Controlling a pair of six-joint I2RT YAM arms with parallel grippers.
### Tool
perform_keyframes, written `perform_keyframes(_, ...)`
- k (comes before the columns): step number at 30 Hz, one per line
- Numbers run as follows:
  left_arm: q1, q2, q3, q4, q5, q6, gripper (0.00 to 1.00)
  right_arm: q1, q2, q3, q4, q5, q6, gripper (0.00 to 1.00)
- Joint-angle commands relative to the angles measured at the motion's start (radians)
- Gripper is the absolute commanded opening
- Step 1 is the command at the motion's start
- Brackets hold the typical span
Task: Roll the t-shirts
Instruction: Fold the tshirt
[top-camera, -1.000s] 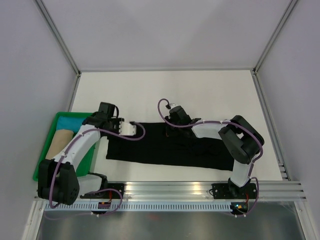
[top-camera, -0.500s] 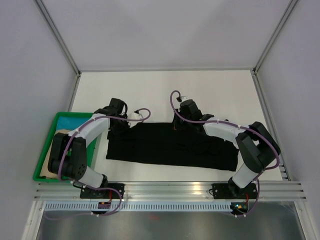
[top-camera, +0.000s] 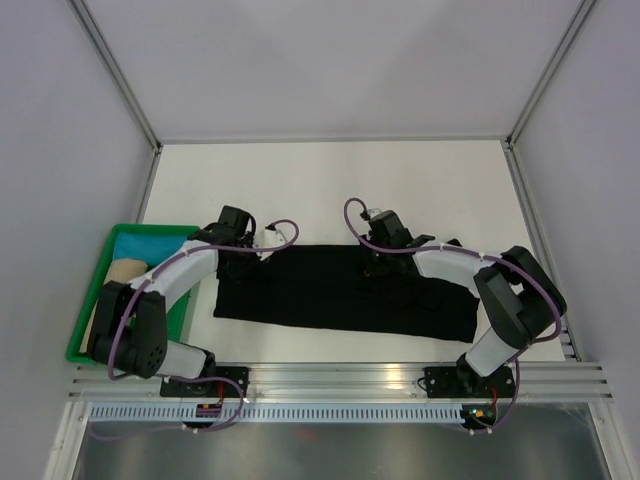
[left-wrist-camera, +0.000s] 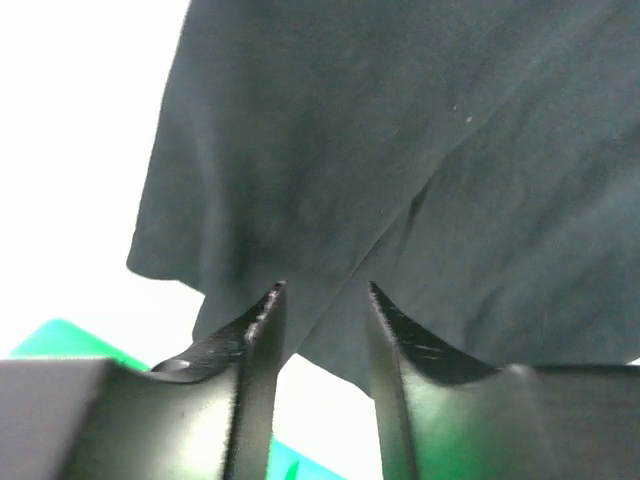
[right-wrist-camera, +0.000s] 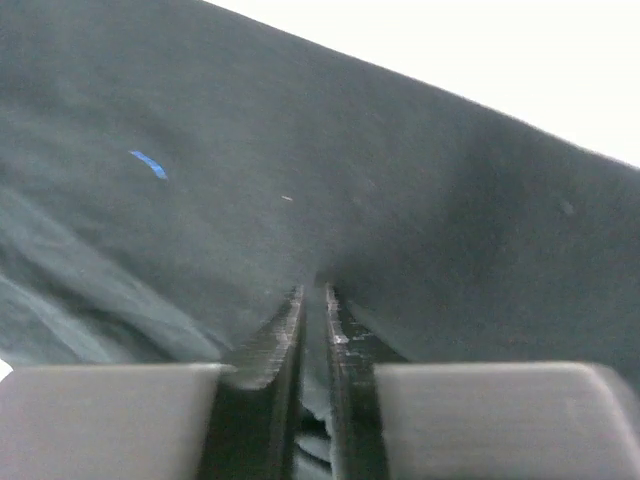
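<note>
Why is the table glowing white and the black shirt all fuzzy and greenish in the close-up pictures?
Left wrist view: the table glares plain white, and the t-shirt looks soft and teal-tinted. Right wrist view: the cloth blurs near the fingers, too close to focus. Top view: even light, sharp, the shirt black.

I see matching arms on the overhead feed. The left arm (top-camera: 170, 285) and right arm (top-camera: 452, 262) each have smooth white link shells between chunky black joint housings. A purple cable (top-camera: 283, 232) loops along each one. Both stand on black base plates (top-camera: 468, 382). On the wrist feeds, the left gripper (left-wrist-camera: 325, 286) has black tapering fingers (left-wrist-camera: 250, 350), scuffed pale along the edges and mounted on grey blocks. The right gripper (right-wrist-camera: 313, 288) is built the same.
</note>
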Motion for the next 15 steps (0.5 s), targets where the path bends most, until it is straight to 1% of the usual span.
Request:
perform_keyframes(1, 0.001, -0.122, 0.056, -0.058, -0.019, -0.063, 0.47, 0.045, -0.059, 0.114, -0.095, 0.051, -0.184, 0.26)
perform_keyframes(2, 0.006, -0.13, 0.045, -0.058, -0.052, -0.052, 0.49, 0.059, -0.055, 0.132, -0.126, 0.065, -0.202, 0.28)
perform_keyframes(3, 0.027, -0.135, 0.033, -0.057, -0.108, -0.011, 0.5, 0.076, -0.038, 0.163, -0.156, 0.079, -0.231, 0.31)
perform_keyframes(7, 0.096, -0.117, -0.025, -0.043, -0.181, 0.077, 0.51, 0.084, -0.007, 0.178, -0.291, 0.116, -0.261, 0.39)
perform_keyframes(9, 0.113, -0.101, -0.042, -0.022, -0.214, 0.114, 0.51, 0.084, -0.005, 0.175, -0.33, 0.18, -0.244, 0.4)
perform_keyframes(10, 0.115, -0.092, -0.053, 0.001, -0.227, 0.12, 0.51, 0.084, -0.007, 0.177, -0.368, 0.201, -0.213, 0.42)
perform_keyframes(12, 0.118, -0.054, -0.05, 0.012, -0.245, 0.111, 0.52, 0.085, -0.021, 0.162, -0.39, 0.226, -0.187, 0.44)
perform_keyframes(15, 0.121, -0.023, -0.032, 0.011, -0.23, 0.091, 0.52, 0.085, -0.073, 0.128, -0.394, 0.194, -0.152, 0.47)
